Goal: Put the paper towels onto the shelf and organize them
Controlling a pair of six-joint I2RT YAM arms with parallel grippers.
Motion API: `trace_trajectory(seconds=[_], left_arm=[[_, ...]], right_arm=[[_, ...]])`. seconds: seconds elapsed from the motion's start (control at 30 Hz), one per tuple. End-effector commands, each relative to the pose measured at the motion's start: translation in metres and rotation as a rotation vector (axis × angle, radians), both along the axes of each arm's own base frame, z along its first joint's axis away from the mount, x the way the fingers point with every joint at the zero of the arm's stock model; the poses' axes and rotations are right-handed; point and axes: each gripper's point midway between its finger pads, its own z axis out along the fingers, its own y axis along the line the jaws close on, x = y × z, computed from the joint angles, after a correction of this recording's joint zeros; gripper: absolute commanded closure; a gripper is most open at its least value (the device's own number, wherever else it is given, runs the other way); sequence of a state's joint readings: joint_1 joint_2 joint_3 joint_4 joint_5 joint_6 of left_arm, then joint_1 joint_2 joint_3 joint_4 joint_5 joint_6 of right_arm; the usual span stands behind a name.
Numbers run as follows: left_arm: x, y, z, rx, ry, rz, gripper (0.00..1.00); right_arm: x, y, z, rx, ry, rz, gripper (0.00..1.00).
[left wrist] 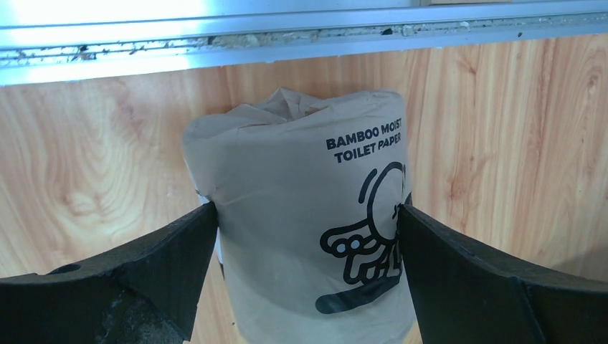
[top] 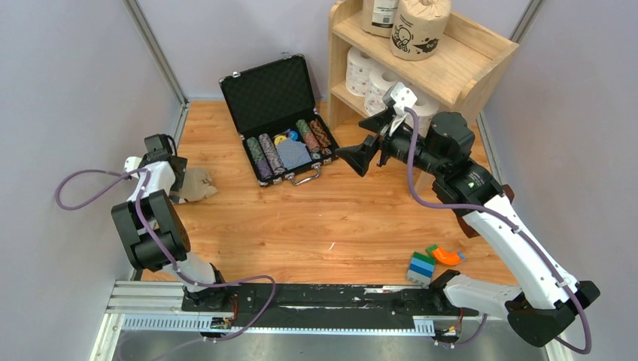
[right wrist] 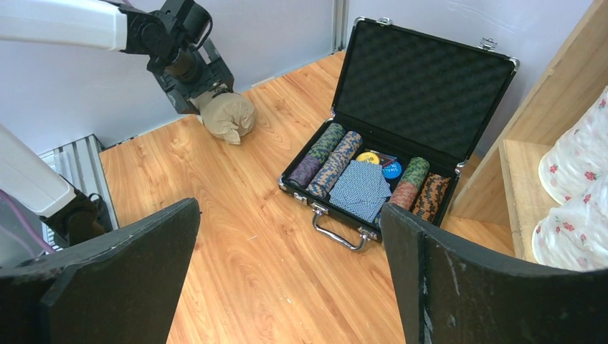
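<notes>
A tan-wrapped moist toilet paper roll with black cartoon print lies on the table at the far left. My left gripper has both fingers open around it; the roll also shows in the right wrist view. The light-wood shelf stands at the back right. Two tan rolls stand on its top. Three white dotted rolls sit on the inner board, and two of them show in the right wrist view. My right gripper is open and empty, above the table just left of the shelf.
An open black case with striped poker-chip rows lies at the back centre, between the two arms. Coloured blocks and an orange piece lie near the right arm's base. A metal rail runs along the table's left edge.
</notes>
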State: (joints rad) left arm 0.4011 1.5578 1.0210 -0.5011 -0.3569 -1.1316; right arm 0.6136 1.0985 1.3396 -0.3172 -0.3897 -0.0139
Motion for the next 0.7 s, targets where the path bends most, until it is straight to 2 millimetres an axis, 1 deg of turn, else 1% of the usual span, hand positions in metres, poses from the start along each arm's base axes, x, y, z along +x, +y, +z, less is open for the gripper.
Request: trace_trajectory(seconds=[0.0, 0.07, 0.17, 0.27, 0.33, 0.4, 0.43, 0.47, 0.5, 0.53, 0.57, 0.67], left_arm=[[-0.023, -0.012, -0.051, -0.102, 0.196, -0.108, 0.0], [-0.016, -0.013, -0.056, -0.116, 0.211, -0.151, 0.0], [-0.006, -0.015, -0.06, -0.135, 0.217, -0.215, 0.0], [0.0, -0.024, -0.063, -0.176, 0.217, -0.288, 0.01], [0.002, -0.029, -0.061, -0.187, 0.21, -0.344, 0.05], [0.005, -0.034, -0.054, -0.18, 0.189, -0.407, 0.12], [0.003, -0.039, -0.049, -0.171, 0.177, -0.449, 0.14], [0.006, -0.041, -0.039, -0.142, 0.153, -0.487, 0.17], [0.005, -0.047, -0.038, -0.141, 0.142, -0.513, 0.18], [0.007, -0.052, -0.028, -0.111, 0.117, -0.563, 0.2], [0.006, -0.06, -0.028, -0.114, 0.102, -0.598, 0.22], [0.005, -0.093, -0.018, -0.107, 0.052, -0.755, 0.29]], right_arm=[[0.0, 0.004, 0.003, -0.01, -0.044, 0.011, 0.0], [0.0, 0.006, 0.001, -0.012, -0.042, 0.017, 0.0], [0.0, 0.008, -0.001, -0.014, -0.036, 0.026, 0.0], [0.001, 0.011, -0.004, -0.017, -0.025, 0.033, 0.0], [0.0, 0.013, -0.005, -0.017, -0.019, 0.039, 0.0], [-0.001, 0.015, -0.006, -0.017, -0.016, 0.05, 0.0], [-0.002, 0.016, -0.006, -0.015, -0.016, 0.054, 0.0], [-0.003, 0.016, -0.007, -0.014, -0.015, 0.058, 0.0], [-0.003, 0.017, -0.008, -0.014, -0.014, 0.058, 0.0], [-0.003, 0.017, -0.008, -0.012, -0.015, 0.06, 0.0], [-0.004, 0.017, -0.009, -0.011, -0.013, 0.06, 0.0], [-0.006, 0.018, -0.012, -0.009, -0.004, 0.067, 0.0]])
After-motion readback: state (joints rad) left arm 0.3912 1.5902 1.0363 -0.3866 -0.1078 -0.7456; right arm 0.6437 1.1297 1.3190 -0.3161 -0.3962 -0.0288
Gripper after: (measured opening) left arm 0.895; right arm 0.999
